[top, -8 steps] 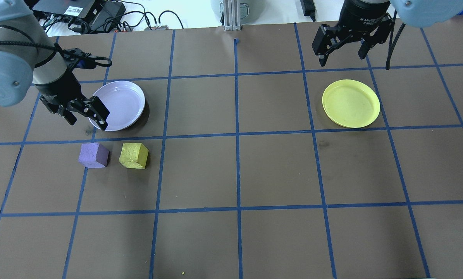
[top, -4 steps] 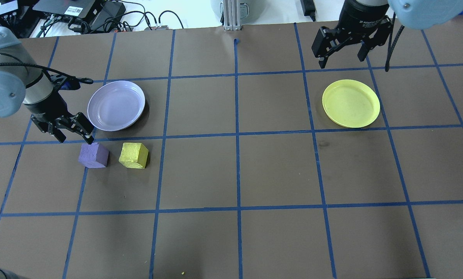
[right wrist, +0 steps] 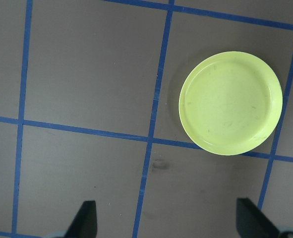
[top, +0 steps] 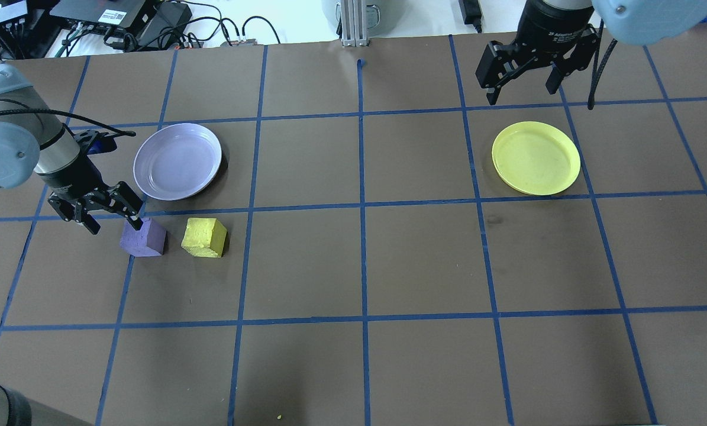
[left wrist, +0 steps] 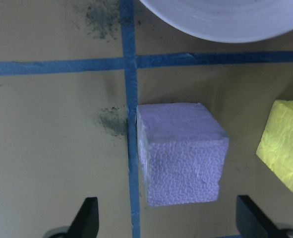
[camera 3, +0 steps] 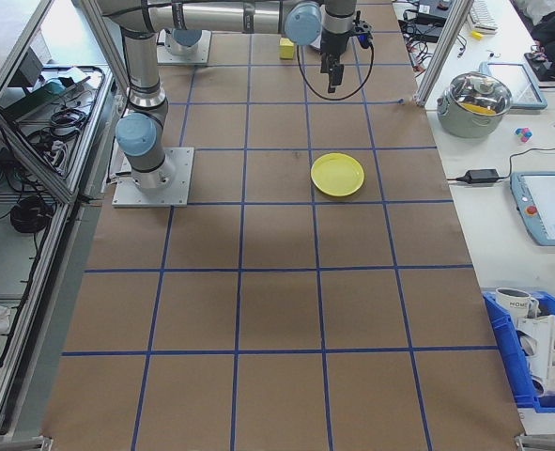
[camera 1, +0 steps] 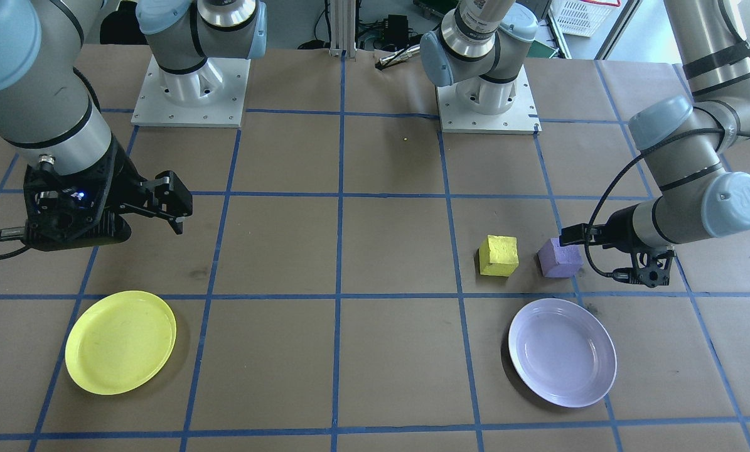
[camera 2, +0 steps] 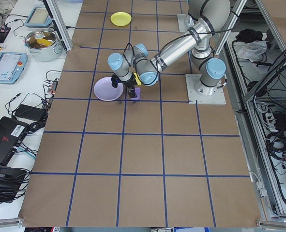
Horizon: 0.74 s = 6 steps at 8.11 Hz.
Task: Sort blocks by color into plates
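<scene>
Left hand (top: 109, 216) is spread wide, hovering right beside the purple block (top: 144, 237), which sits near the yellow block (top: 204, 237). I'd center over purple, drop straight down, avoid nudging yellow. Right hand (top: 520, 85) is spread too, empty, far off.

Even bright overhead light, soft short shadows, sharp focus, slight plate glare

Setting: robotics laboratory. Evidence: brown worktop (top: 424, 260) taped into a blue grid (top: 362, 204); two arm bases on bolted metal plates (camera 1: 189, 94); aluminium framing posts (camera 3: 437, 47); teach pendants (camera 3: 545, 202) on side benches; cable bundles (camera 2: 273, 140) and electronics boxes (top: 102, 12) along the edges; blue parts bin (camera 3: 540, 348)
</scene>
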Tool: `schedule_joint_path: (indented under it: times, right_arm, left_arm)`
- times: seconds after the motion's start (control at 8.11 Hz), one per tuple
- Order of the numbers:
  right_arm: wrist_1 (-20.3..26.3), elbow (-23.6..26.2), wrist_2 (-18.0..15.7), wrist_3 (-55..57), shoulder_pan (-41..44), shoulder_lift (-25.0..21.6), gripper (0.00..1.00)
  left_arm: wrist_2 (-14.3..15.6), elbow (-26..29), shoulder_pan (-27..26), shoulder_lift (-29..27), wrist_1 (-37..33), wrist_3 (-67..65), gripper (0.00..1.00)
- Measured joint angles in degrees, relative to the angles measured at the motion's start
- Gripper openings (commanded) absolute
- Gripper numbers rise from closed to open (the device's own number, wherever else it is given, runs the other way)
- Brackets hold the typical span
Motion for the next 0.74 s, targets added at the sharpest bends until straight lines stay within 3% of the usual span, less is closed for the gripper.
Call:
schedule_joint_path:
  times: [0.12,0.49,0.74]
  right_arm:
    - [0.0,0.0,0.04,-0.03,0.0,0.04,1.0]
    - [-0.06,0.0,0.13,0.17,0.0,-0.14,1.0]
    - [0.02,0.0,0.07,0.15,0.06,-0.22,1.0]
  left_arm:
    - [-0.17,-0.17,-0.14,-0.49,0.06,-1.22,0.85]
    - [-1.84,-1.78,-0.47,-3.06,3.37,-2.07,0.82]
    - [-2.4,-2.3,-0.59,-3.98,5.36,-1.85,0.23]
